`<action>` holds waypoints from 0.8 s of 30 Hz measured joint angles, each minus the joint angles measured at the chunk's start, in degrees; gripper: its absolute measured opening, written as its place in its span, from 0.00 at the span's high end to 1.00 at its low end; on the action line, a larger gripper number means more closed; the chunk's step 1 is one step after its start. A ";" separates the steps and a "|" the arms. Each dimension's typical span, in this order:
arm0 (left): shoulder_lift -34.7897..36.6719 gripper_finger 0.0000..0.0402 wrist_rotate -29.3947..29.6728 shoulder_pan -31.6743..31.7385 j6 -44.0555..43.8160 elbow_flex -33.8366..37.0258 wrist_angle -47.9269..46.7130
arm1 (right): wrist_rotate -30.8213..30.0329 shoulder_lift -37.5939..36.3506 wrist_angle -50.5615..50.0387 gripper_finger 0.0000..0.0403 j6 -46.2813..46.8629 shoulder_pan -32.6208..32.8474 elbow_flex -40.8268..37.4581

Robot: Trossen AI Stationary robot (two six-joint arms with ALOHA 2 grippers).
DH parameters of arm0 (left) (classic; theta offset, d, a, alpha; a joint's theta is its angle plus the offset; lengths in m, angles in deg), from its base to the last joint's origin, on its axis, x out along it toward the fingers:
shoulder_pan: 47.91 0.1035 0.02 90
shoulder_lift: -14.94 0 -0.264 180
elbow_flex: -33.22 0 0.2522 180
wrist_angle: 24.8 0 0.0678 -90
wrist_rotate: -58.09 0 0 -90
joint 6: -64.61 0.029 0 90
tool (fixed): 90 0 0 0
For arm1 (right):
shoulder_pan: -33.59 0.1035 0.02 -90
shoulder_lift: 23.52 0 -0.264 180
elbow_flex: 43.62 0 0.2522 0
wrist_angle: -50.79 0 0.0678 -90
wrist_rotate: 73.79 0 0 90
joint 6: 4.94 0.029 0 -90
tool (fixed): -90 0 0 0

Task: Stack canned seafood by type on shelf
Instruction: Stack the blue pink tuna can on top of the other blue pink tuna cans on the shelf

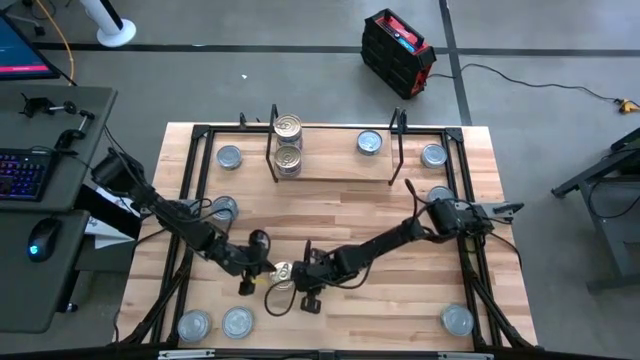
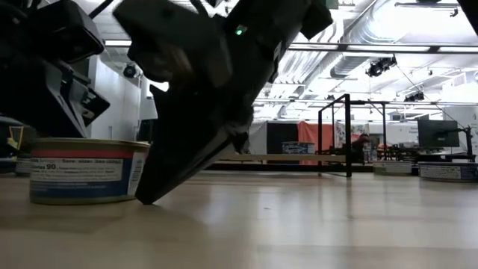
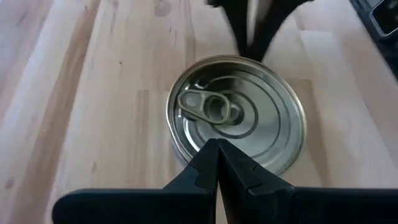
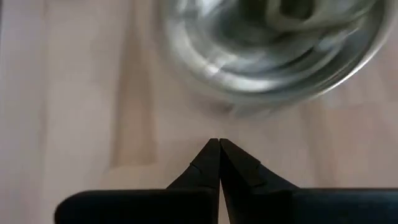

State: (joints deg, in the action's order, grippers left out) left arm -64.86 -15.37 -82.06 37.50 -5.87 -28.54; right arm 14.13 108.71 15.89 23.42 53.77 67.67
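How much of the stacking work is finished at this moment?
Done: two gold tins are one behind the other on the shelf, and one silver tin lies there too. In hand: the left gripper and right gripper, both with jaws shut, flank one tin on the table. Left: that tin and the silver tins around the edges.

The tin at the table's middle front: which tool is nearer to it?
Left, narrowly. The left tool, shut, has its tips at the tin's rim. The right tool, also shut, faces the tin from the opposite side with a strip of bare table between them.
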 joint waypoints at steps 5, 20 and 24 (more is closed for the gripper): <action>-1.10 1.00 -0.19 -0.04 -3.29 -0.08 0.28 | -1.44 0.00 1.60 1.00 -0.35 -1.20 -0.09; -1.43 1.00 -0.79 -0.06 -3.13 0.23 -2.80 | -2.69 -0.90 -5.52 1.00 -9.37 -1.65 11.37; -1.13 1.00 -0.77 -0.07 -5.19 0.18 -6.48 | -2.49 -1.31 -7.41 1.00 -9.44 -2.01 13.00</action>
State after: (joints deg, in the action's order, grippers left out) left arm -65.99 -16.14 -82.13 32.32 -5.69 -35.02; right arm 11.63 107.40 8.48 13.98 51.76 80.68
